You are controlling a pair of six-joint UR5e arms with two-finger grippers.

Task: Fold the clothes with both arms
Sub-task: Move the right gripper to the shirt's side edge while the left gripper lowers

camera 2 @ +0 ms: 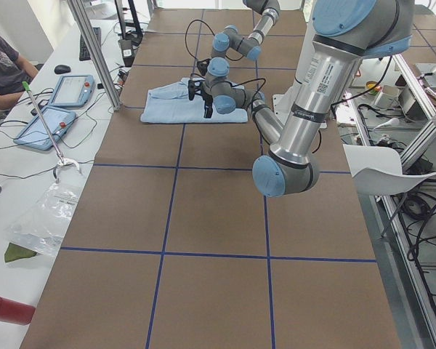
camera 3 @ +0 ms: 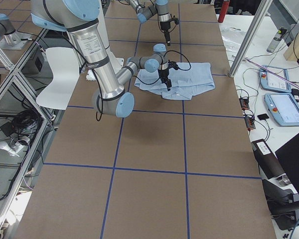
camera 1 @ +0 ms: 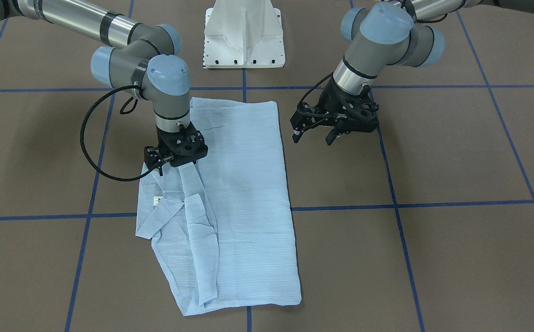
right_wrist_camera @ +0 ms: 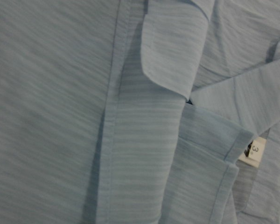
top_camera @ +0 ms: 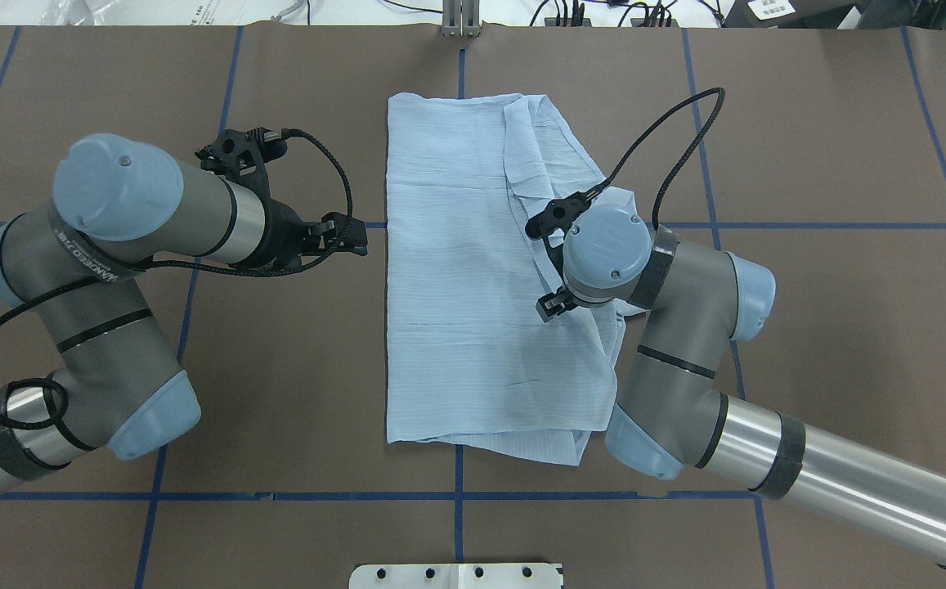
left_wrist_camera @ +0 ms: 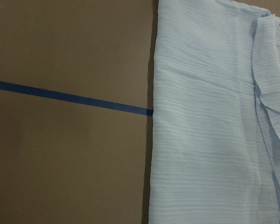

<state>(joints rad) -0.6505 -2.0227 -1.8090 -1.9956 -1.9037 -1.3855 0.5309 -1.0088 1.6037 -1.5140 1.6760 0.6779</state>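
Largest first: your table (camera 1: 456, 152) is covered in matte brown sheet, gridded with blue tape lines (camera 1: 433, 204). The white pedestal base (camera 1: 243, 37) sits at the robot's edge.

The left arm (top_camera: 113, 245) and right arm (top_camera: 685, 303) are grey metal tube with pale-blue rounded joint caps and looped black cable.

The shirt (camera 1: 248, 184) lies flat mid-table between the two arms, across a tape crossing. It's folded to a long rectangle. The fabric is thin, pale blue, finely striped and lightly creased. The side towards the left arm is one smooth, straight-edged panel. The side towards the right arm is bunched layers, with the collar (camera 1: 165, 214) and narrow folded bands.

The left gripper (camera 1: 314, 137) hovers just beside the shirt's straight edge, off the cloth. You can see its fingers spread wide with nothing between them.

The right gripper (camera 1: 163, 166) points down onto the collar end. Its wrist view shows only cloth, but it's wide open and doesn't have hold of fabric.

The white neck label (right_wrist_camera: 253, 151) is a small rectangle printed "3".
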